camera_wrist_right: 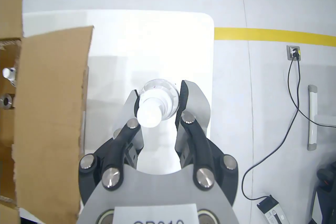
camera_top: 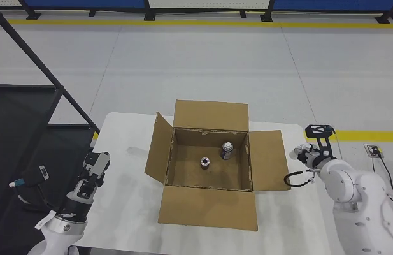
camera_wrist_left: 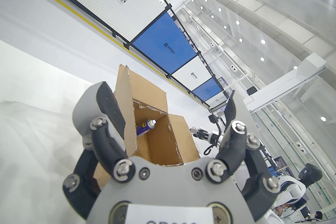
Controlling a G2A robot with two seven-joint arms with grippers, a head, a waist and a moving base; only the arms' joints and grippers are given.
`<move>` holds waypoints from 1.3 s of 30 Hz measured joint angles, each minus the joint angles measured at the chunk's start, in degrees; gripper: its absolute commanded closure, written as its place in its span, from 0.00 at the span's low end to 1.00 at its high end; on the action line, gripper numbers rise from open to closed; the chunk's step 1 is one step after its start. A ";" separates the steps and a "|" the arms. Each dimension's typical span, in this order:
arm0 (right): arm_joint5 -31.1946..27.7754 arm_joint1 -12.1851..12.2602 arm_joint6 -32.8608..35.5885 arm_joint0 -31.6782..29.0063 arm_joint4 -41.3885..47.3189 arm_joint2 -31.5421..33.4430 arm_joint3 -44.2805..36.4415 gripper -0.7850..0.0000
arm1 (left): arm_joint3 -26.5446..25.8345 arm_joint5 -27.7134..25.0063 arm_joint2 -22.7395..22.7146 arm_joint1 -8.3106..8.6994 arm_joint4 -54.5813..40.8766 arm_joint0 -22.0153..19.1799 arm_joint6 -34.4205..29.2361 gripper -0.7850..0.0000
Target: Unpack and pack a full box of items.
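Observation:
An open cardboard box (camera_top: 210, 115) sits mid-table with its four flaps spread. Inside stand a spray can (camera_top: 227, 150) with a white cap and a small metal cylinder (camera_top: 204, 163). The left gripper (camera_top: 97, 162) hovers over the table's left edge, well clear of the box. In the left wrist view it (camera_wrist_left: 168, 96) is open and holds nothing, and it faces the box (camera_wrist_left: 151, 93) and the can (camera_wrist_left: 145, 127). The right gripper (camera_wrist_right: 160, 89) is beyond the box's right flap (camera_wrist_right: 52, 104), shut on an upright clear bottle (camera_wrist_right: 155, 107) with a white cap. It is over the table's right end (camera_top: 302, 153).
The white table (camera_top: 126, 197) has bare room left of the box and in front of it. A black frame (camera_top: 30, 121) stands off the table's left side. On the floor to the right lie a cable (camera_wrist_right: 291, 114) and a wall socket (camera_wrist_right: 293, 52).

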 measured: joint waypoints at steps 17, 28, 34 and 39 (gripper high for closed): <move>-3.27 0.33 -0.49 4.39 -0.27 -3.90 12.24 0.56 | 0.00 0.00 0.00 0.00 0.00 0.00 0.00 0.00; -2.93 0.75 -0.36 5.12 0.34 -3.78 12.23 0.11 | 0.00 0.00 0.00 0.00 0.00 0.00 0.00 0.00; 3.07 1.13 -5.36 2.24 -0.93 -0.46 1.98 0.00 | 0.00 0.00 0.00 0.00 0.00 0.00 0.00 0.00; 6.28 1.07 -7.98 -3.28 -3.57 -1.25 -16.75 0.00 | 0.00 0.00 0.00 0.00 0.00 0.00 0.00 0.00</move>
